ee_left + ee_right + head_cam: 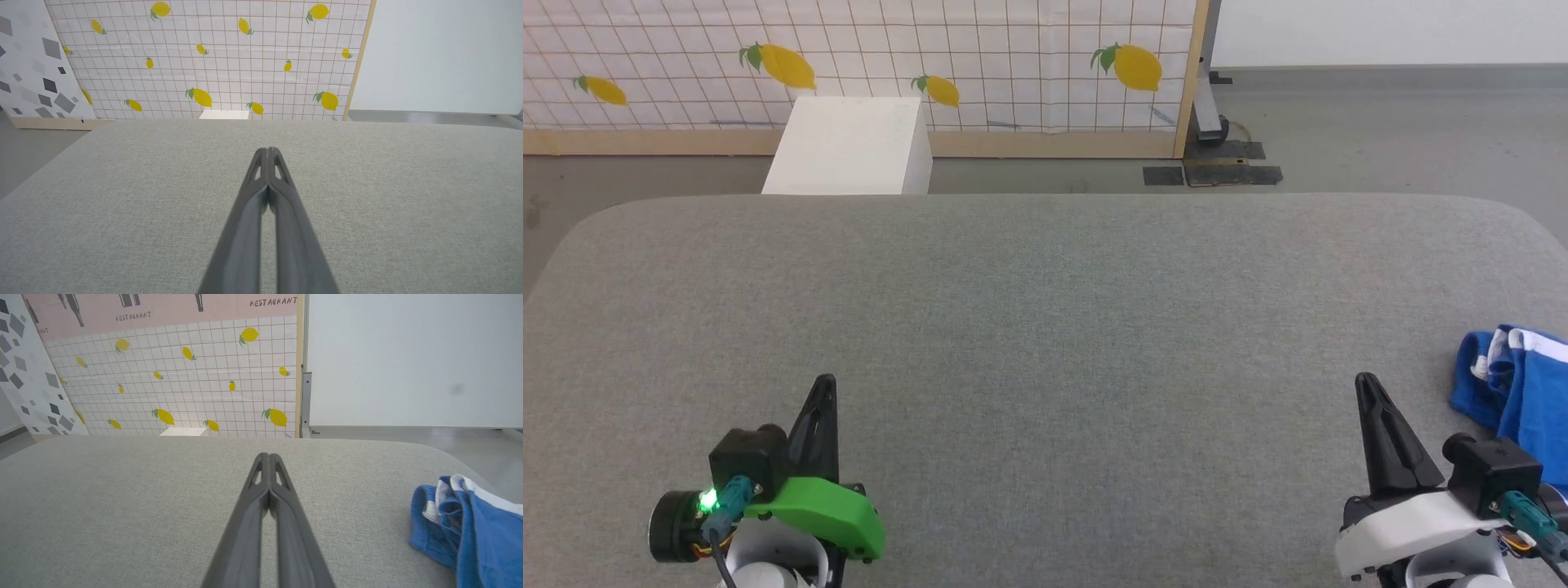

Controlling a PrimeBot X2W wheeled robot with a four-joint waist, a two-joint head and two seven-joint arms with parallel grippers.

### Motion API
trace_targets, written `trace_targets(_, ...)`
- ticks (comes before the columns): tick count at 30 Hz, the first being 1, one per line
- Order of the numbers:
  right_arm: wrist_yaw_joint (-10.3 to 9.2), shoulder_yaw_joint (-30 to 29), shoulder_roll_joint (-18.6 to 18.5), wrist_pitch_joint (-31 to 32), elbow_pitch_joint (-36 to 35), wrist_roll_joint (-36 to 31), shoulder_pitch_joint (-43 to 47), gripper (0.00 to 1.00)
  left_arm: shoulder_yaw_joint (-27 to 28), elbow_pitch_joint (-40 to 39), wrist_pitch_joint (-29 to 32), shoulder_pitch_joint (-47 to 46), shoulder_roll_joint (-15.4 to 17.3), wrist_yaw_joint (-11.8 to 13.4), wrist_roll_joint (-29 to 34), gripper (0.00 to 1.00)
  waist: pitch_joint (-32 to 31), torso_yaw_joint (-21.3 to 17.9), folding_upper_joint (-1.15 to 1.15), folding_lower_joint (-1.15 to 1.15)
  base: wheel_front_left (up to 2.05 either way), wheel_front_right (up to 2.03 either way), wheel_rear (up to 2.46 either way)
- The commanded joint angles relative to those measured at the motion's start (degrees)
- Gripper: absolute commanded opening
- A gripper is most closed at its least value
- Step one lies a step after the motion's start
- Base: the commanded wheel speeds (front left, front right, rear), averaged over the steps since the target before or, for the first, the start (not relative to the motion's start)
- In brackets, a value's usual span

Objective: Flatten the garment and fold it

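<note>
Grey woven fabric covers the broad padded table (pixel 1045 327), whose far corners are rounded; it takes up most of what I can see. Behind it stands a tiled panel (pixel 980 57) printed with yellow lemons, with a plain white box (pixel 849 147) in front of it. The garment (pixel 1515 392) lies at the table's right edge, just beyond the right arm. It is soft royal-blue cloth, bunched and rumpled, with a white stripe across it and a gathered band curling at its left end. Its right part runs out of sight, so I cannot tell its full shape. The right gripper (pixel 1364 380) sits near it but apart, its long dark fingers pressed together on nothing. The left gripper (pixel 825 380), well away from the cloth, is likewise closed and empty.
</note>
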Motion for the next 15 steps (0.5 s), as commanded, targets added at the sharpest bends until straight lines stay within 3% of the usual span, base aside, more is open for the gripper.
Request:
trace_targets(1,-0.04,0.2,0.0,0.4,-0.4,-0.7,-1.0,0.0,0.2,-0.4,0.2,0.8,-0.5,0.4,0.7,0.0,0.0,0.0,0.0,0.0,0.0,0.0,0.0)
trace_targets(15,-0.05,0.7,0.0,2.0,-0.8,-1.8,-1.4,0.0,0.7,-1.7,1.8,1.0,-1.2,0.6,2.5,0.0,0.0,-0.3,0.0,0.0,0.0,0.0,0.0)
